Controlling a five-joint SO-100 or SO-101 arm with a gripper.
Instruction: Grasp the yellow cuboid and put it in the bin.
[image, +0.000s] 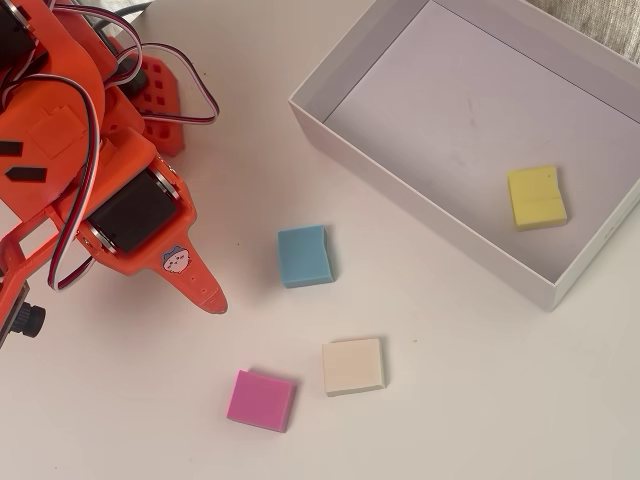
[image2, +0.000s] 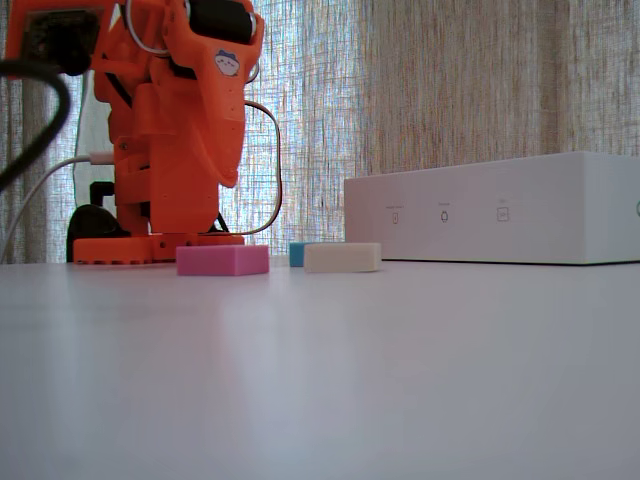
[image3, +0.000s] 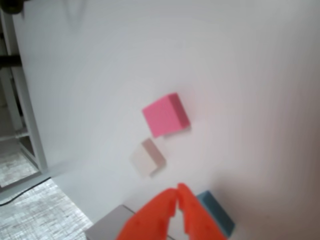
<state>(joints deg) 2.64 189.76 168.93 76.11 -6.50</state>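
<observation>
The yellow cuboid lies flat on the pale floor inside the bin, near its right end in the overhead view. The bin's white wall hides it in the fixed view. It is out of the wrist view, where only a corner of the bin shows. My orange gripper is shut and empty. It hangs over the table far left of the bin, beside the blue block. In the wrist view the fingertips touch each other.
A blue block, a cream block and a pink block lie on the white table between the gripper and the front edge. The arm's orange base stands at the back left. A curtain hangs behind the table.
</observation>
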